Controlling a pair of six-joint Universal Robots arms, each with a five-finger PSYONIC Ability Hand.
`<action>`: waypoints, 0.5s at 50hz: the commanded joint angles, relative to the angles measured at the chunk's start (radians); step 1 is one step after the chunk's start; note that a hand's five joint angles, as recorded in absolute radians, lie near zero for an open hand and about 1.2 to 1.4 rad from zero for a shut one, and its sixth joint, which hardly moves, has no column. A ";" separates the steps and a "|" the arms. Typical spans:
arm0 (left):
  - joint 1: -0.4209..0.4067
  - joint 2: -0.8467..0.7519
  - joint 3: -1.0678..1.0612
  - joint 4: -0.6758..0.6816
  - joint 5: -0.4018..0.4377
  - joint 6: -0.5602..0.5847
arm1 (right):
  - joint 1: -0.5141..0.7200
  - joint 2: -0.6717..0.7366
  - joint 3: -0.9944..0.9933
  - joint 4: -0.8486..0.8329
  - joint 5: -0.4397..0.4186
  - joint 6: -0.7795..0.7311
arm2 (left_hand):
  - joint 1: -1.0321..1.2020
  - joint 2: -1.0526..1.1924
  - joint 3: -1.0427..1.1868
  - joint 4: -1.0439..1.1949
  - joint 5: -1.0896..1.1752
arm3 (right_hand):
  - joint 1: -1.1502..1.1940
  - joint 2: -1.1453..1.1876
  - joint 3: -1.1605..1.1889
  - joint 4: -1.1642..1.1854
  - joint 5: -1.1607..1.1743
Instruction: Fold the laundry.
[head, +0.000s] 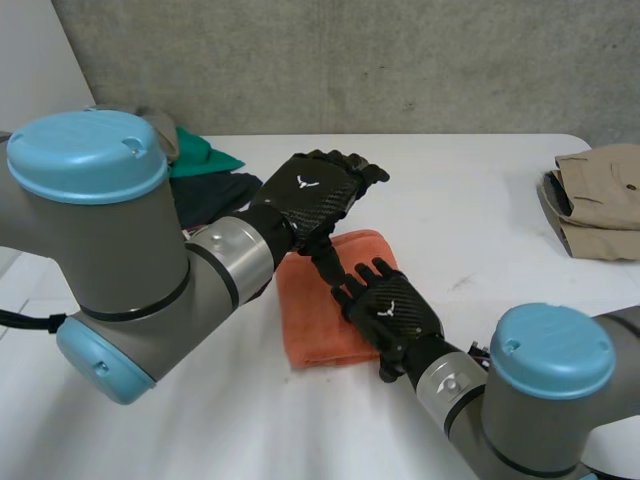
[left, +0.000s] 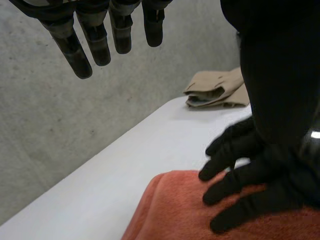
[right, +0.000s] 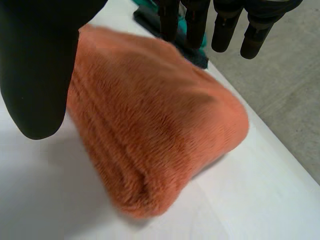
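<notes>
A folded orange towel (head: 325, 310) lies in the middle of the white table (head: 470, 200). My right hand (head: 392, 310) hovers just above the towel's right side, fingers straight and open; in the left wrist view this right hand (left: 245, 185) is above the orange towel (left: 170, 210). My left hand (head: 312, 192) hovers open over the towel's far edge, its straight fingers (left: 95, 45) holding nothing. In the right wrist view the right hand's fingers (right: 225, 25) and thumb (right: 35, 65) spread above the thick towel (right: 150, 130).
A pile of clothes sits at the back left: a green piece (head: 205, 155) and a dark one (head: 215, 195), also seen past the towel (right: 195, 50). Folded khaki trousers (head: 600, 200) (left: 217, 90) lie near the right edge. A concrete wall runs behind the table.
</notes>
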 joint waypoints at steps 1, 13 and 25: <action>0.015 -0.010 -0.010 0.001 0.022 -0.053 | -0.010 0.106 -0.058 -0.063 0.002 -0.017 | 0.024 -0.006 -0.017 -0.008 -0.010 | -0.045 -0.019 -0.008 -0.022 -0.029; 0.017 -0.013 -0.041 0.004 0.025 -0.053 | -0.009 0.202 -0.156 -0.095 -0.005 -0.032 | 0.024 -0.006 -0.017 -0.008 -0.010 | 0.401 0.427 0.438 0.424 0.417; 0.017 -0.004 -0.045 0.001 0.025 -0.053 | -0.010 0.248 -0.228 -0.073 0.003 -0.028 | 0.027 -0.003 -0.014 -0.005 -0.007 | 0.173 0.199 0.210 0.196 0.189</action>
